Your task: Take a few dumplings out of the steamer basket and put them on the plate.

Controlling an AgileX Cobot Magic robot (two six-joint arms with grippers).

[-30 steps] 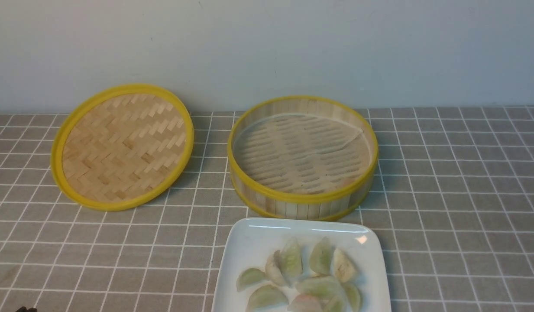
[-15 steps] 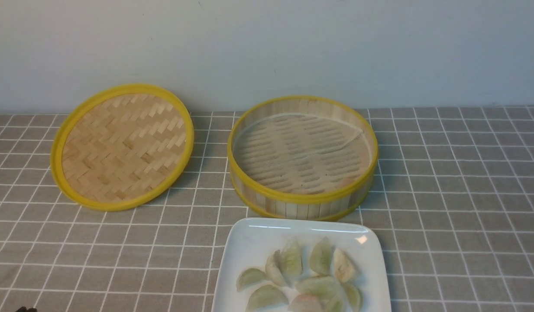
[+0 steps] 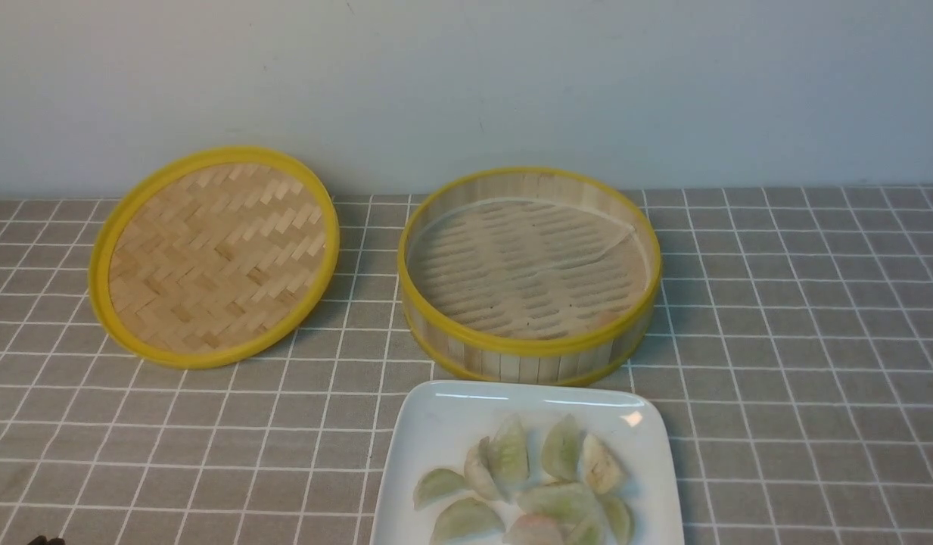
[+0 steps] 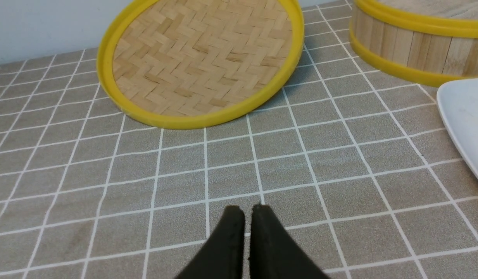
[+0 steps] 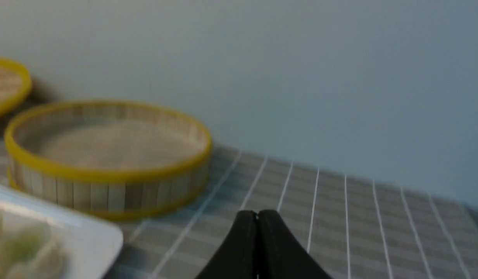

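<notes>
1. Front view: basket (image 3: 528, 276) sits at the back of the counter (image 3: 799, 363), no dumplings visible inside, only the paper liner (image 3: 523, 261) on the slats.
2. Dumplings (image 3: 523, 484) all lie in a loose pile on the plate (image 3: 443, 424), which sits just in front of the basket, rims nearly touching.
3. Lid (image 3: 213, 257) leans against the wall to the left of the basket, apart from it.
4. Left claw (image 4: 244, 211): jaws pressed nearly together, holding nothing, low over bare counter, well clear of lid and plate.
5. Right claw (image 5: 257, 214): jaws fully closed, empty, off to the right of the basket; that view is blurred.
6. Judgement: transfer looks done; the step in hand is retreat or rest.
7. To do it well: keep both claws closed and high, pull back along clear counter, don't sweep over the plate.
8. Risk: clipping the plate's rim would slide it or spill the pile; the dumplings look soft and slippery.
</notes>
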